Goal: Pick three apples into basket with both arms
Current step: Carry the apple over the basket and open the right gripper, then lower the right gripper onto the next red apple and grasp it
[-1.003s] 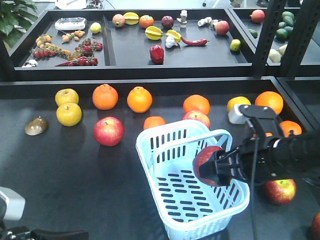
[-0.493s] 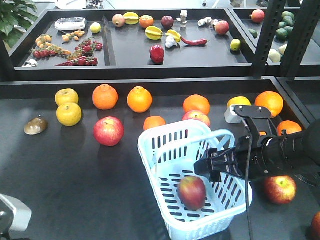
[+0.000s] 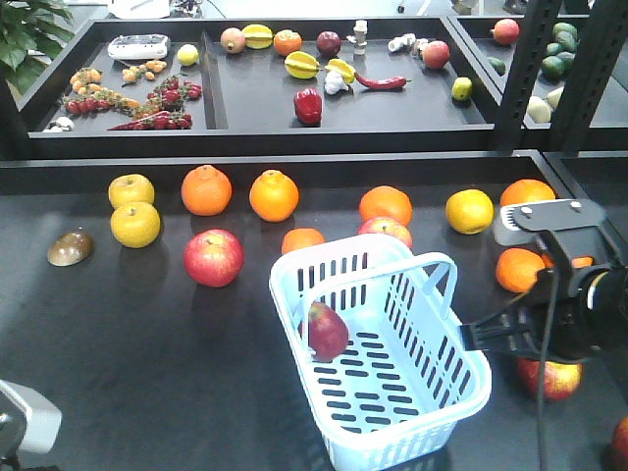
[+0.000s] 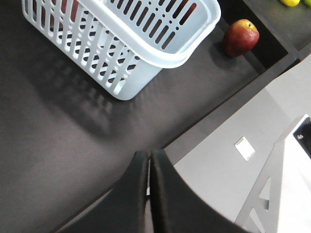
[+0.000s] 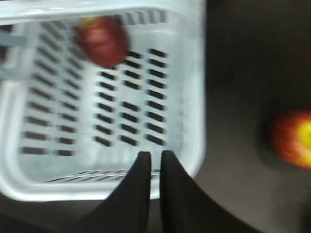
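The pale blue basket (image 3: 334,250) stands front of centre on the dark table. One dark red apple (image 3: 327,331) lies inside it against the left wall, seen as a blurred apple (image 5: 103,41) in the right wrist view. My right gripper (image 3: 470,338) hovers just outside the basket's right wall (image 5: 189,97), its jaws (image 5: 155,156) shut and empty. A second apple (image 3: 549,378) lies on the table, partly under the right arm. A third apple (image 3: 620,442) is cut off at the lower right corner. My left gripper (image 4: 149,156) is shut and empty over the table's front edge, short of the basket (image 4: 160,56).
A bright red apple (image 3: 214,257) lies left of the basket and another apple (image 3: 386,228) just behind it. Oranges (image 3: 274,195) and yellow fruit (image 3: 134,224) line the back of the table. Black trays of produce (image 3: 307,106) stand beyond a raised edge. A red apple (image 4: 240,36) sits past the basket's corner.
The right gripper let go of the apple over the basket. The apple dropped in and rolled to the left wall. The right arm drew back to the right and its jaws closed.
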